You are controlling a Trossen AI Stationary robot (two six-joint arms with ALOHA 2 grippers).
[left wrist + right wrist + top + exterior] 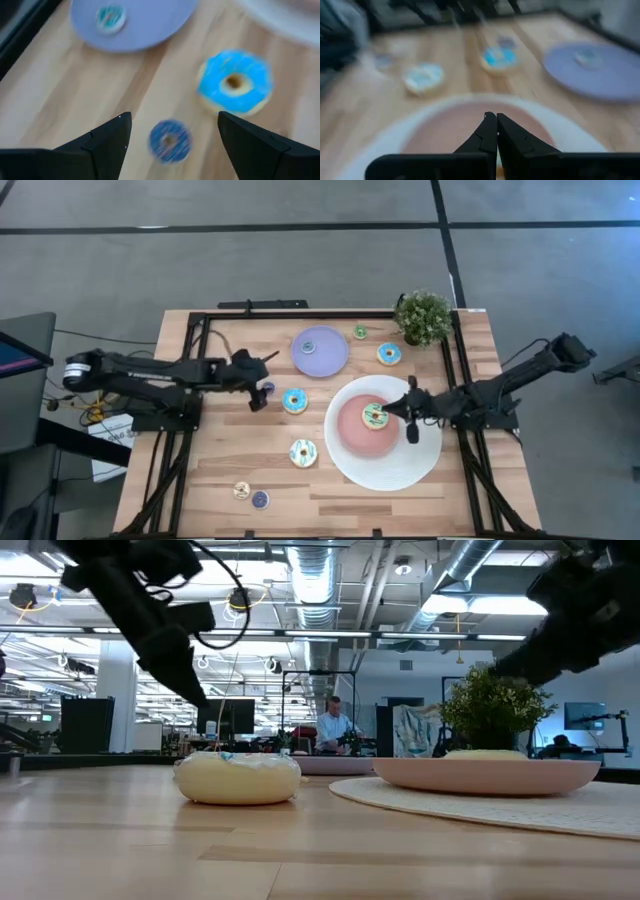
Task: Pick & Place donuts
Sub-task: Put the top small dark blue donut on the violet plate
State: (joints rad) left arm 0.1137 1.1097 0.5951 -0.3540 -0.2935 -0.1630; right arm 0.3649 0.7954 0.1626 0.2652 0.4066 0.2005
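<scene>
The left end effector [262, 393] hangs over the wooden desk [210, 470] with its fingers spread wide, a tiny blue donut [169, 141] lying between them on the desk and a larger blue donut [294, 401] just beside. The right end effector [411, 423] sits over the big white plate [405, 465], fingers pressed together on nothing, next to the yellow-green striped donut [375, 416] resting on the pink centre. A cream donut [303, 452] lies nearer the front edge. Another blue donut [389, 354] sits near the potted plant [423, 317], and a tiny one rests on the lavender plate [325, 358].
</scene>
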